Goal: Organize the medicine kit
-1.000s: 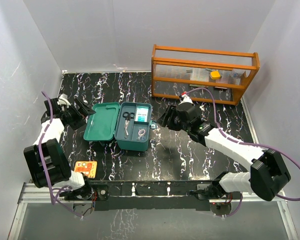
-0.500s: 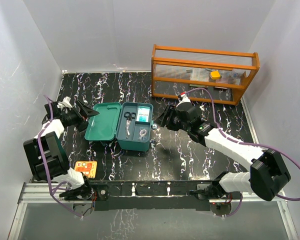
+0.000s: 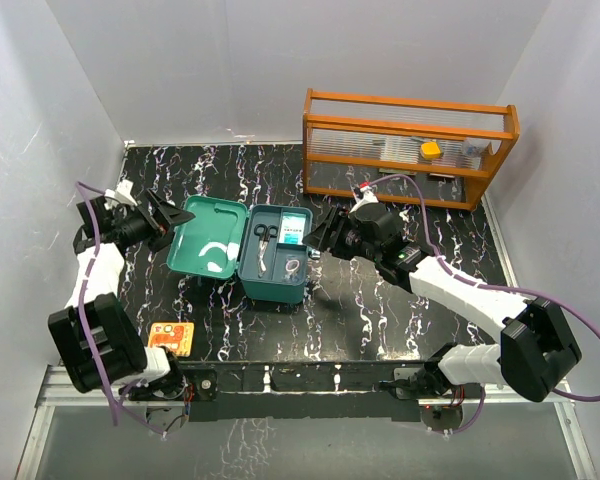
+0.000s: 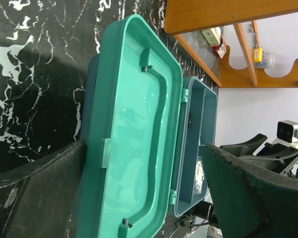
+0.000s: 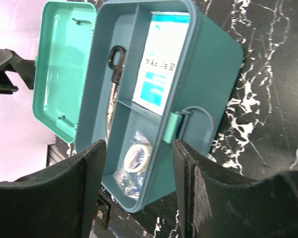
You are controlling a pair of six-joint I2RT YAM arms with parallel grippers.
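The medicine kit is a teal box standing open on the black marbled table. Its lid is tilted up on the left. Inside lie scissors, a white and blue packet and a wrapped tape roll. My left gripper is open at the lid's outer edge. In the left wrist view the lid spans the gap of the left gripper. My right gripper is open at the latch side. In the right wrist view the latch and the tape roll sit by the right gripper.
An orange slatted wooden rack stands at the back right, with a yellow item on its shelf. An orange card lies near the front left edge. White walls close the table on three sides.
The lid has risen from lying flat to tilted up. My left gripper has risen and turned at its edge. The box has shifted slightly right, and the right gripper stays at the latch side.
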